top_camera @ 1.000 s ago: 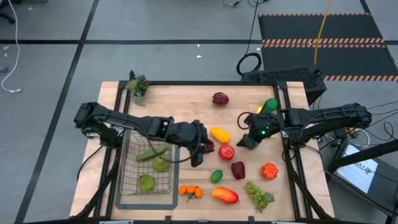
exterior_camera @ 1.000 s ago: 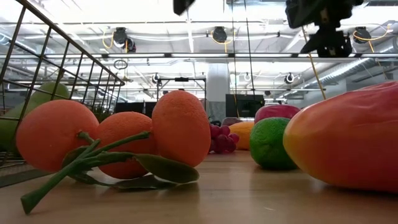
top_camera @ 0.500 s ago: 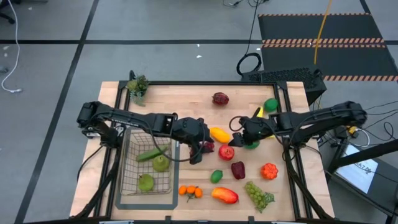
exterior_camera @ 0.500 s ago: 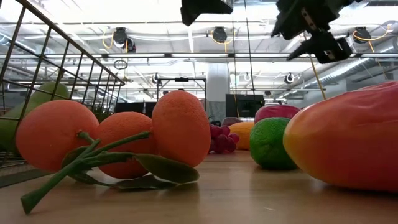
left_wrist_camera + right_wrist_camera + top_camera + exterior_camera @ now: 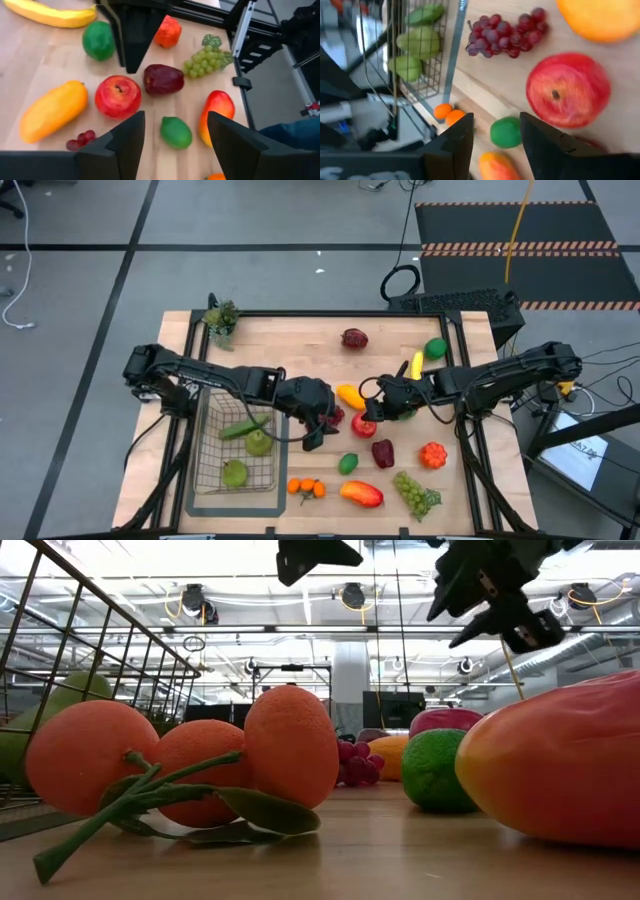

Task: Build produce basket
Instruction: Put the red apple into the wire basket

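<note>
**Asker:** Where is the produce lying, and the basket?

**Describer:** The wire basket (image 5: 237, 448) is sitting at the left of the counter (image 5: 300, 340), holding a cucumber (image 5: 243, 427) and two pears (image 5: 258, 443). Most fruit is lying loose to its right. A red apple (image 5: 364, 424) is resting mid-counter, with purple grapes (image 5: 334, 416) just beside it on the left and a yellow mango (image 5: 352, 396) just beyond it.

**Asker:** What are the tools doing?

**Describer:** Both are hanging above that cluster. The left tool (image 5: 172, 135) is released, fingers apart, gripping nothing. The right tool (image 5: 496, 131) is also apart and empty, poised over the apple.

**Asker:** What is likely going wrong from here?

**Describer:** The two tools are crowding one spot, so they are risking a collision. The apple is round, so an off-centre pinch is likely squirting it into the grapes or mango.
</note>
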